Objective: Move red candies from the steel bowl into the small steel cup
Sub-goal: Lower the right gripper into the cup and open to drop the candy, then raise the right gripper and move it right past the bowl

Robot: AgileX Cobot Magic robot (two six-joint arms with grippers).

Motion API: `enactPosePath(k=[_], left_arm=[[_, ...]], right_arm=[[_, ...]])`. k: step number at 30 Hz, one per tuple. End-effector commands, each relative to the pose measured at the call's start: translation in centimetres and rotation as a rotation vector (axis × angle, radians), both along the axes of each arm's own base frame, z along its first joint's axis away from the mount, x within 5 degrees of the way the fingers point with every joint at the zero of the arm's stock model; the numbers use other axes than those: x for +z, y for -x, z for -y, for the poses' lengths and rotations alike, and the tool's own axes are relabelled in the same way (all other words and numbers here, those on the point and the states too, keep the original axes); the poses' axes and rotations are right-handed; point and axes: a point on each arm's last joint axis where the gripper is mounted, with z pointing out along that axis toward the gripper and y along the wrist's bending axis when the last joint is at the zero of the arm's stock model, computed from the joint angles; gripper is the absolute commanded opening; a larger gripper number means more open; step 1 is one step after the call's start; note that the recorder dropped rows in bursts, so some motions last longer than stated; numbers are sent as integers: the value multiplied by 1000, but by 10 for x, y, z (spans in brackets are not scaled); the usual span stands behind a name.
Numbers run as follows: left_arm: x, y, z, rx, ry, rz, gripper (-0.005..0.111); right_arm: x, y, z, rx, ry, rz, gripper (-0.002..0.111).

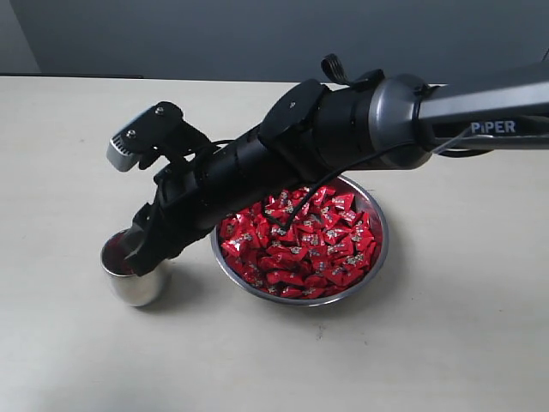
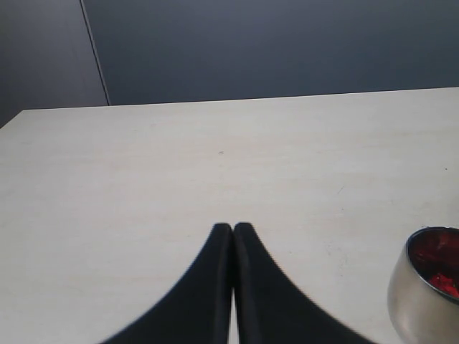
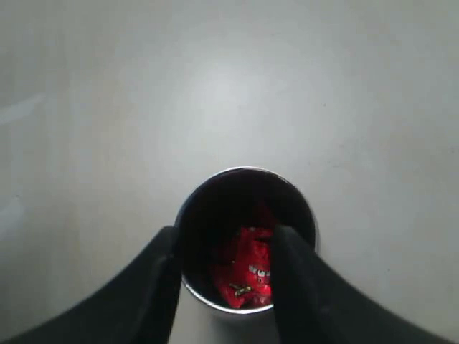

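Note:
The steel bowl (image 1: 382, 249) sits at the table's centre right, heaped with red candies (image 1: 300, 245). Left of it stands the small steel cup (image 1: 133, 287), with red showing inside. My right gripper (image 1: 141, 249) reaches across the bowl and hangs directly over the cup. In the right wrist view that gripper (image 3: 226, 233) is open, its fingers straddling the mouth of the cup (image 3: 244, 172), and a red candy (image 3: 247, 276) lies loose inside. My left gripper (image 2: 233, 228) is shut and empty above bare table, with the cup (image 2: 423, 294) off to one side.
The right arm's black body (image 1: 283, 154) covers the far side of the bowl. A pale table (image 1: 77, 360) spreads around both vessels, with a grey wall (image 1: 257, 34) behind.

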Motion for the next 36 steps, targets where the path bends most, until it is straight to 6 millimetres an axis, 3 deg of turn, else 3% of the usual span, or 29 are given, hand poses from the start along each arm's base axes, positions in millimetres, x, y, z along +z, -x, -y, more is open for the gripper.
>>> enactPosePath(k=[1, 7, 9, 11, 17, 24, 31, 36], left_arm=[[-1, 0, 0, 1, 3, 3, 0], [-1, 0, 0, 1, 3, 3, 0], [-1, 0, 0, 1, 3, 3, 0], [-1, 0, 0, 1, 3, 3, 0], [-1, 0, 0, 1, 3, 3, 0], [-1, 0, 0, 1, 3, 3, 0], [-1, 0, 0, 1, 3, 3, 0], [-1, 0, 0, 1, 3, 3, 0]], right_arm=[[1, -1, -1, -7, -2, 1, 39], [9, -2, -1, -65, -21, -25, 36], [11, -5, 0, -100, -28, -13, 22], [16, -7, 0, -123, -38, 8, 0], [25, -15, 10, -224, -63, -2, 0], [31, -28, 57, -411, -64, -23, 0], [39, -16, 100, -527, -38, 52, 0], [40, -5, 134, -719, -36, 79, 0]])
